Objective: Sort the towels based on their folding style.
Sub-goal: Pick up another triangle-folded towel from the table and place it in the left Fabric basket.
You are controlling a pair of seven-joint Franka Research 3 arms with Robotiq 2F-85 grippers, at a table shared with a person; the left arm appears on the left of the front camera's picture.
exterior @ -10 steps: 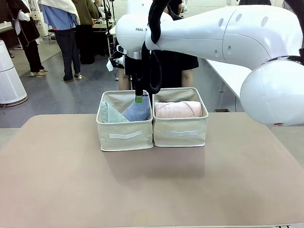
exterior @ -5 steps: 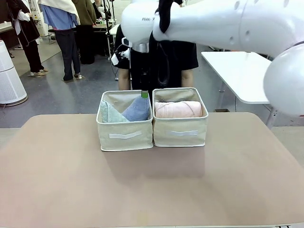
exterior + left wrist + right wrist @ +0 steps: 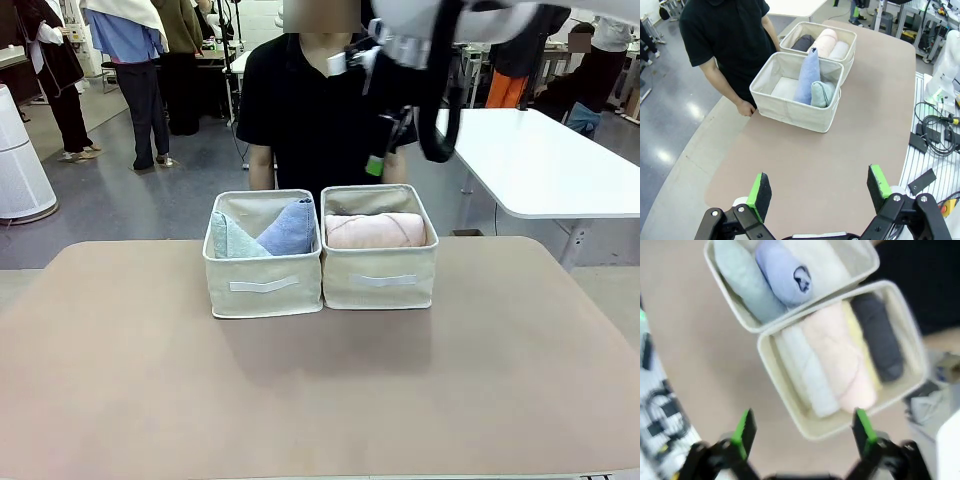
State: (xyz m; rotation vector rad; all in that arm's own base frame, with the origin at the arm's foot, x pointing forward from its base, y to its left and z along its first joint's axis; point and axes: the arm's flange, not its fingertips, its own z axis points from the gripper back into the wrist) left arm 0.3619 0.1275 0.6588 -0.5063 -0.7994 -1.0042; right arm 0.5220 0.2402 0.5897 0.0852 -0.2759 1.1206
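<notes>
- With both cone folds, the light teal towel (image 3: 231,240) and the periwinkle towel (image 3: 289,228), standing in the left bin (image 3: 262,287) at picture centre, and the rolls lying in the right bin (image 3: 380,280) beside it, the sorting looks finished; the step in hand reads as clearing the arms away.
- To do that well, the right gripper (image 3: 802,429), its jaws spread and empty above the bins, should rise straight before swinging aside, so neither pad clips a bin rim or the tall periwinkle tip.
- The left gripper (image 3: 819,186), jaws wide apart with nothing between them, hangs over bare table (image 3: 840,145) in the lower half of its view, well apart from the bins; it needs no correction.
- The person (image 3: 320,105) stands just behind the bins at upper centre, so any retreat should stay clear of that side.
- In the front view only the pink towel (image 3: 375,231) is plain; the right wrist view, blurred, shows a white towel (image 3: 807,377), a sliver of pale yellow towel (image 3: 856,347) and a dark grey towel (image 3: 877,337) alongside.
- The rolls are side by side.
</notes>
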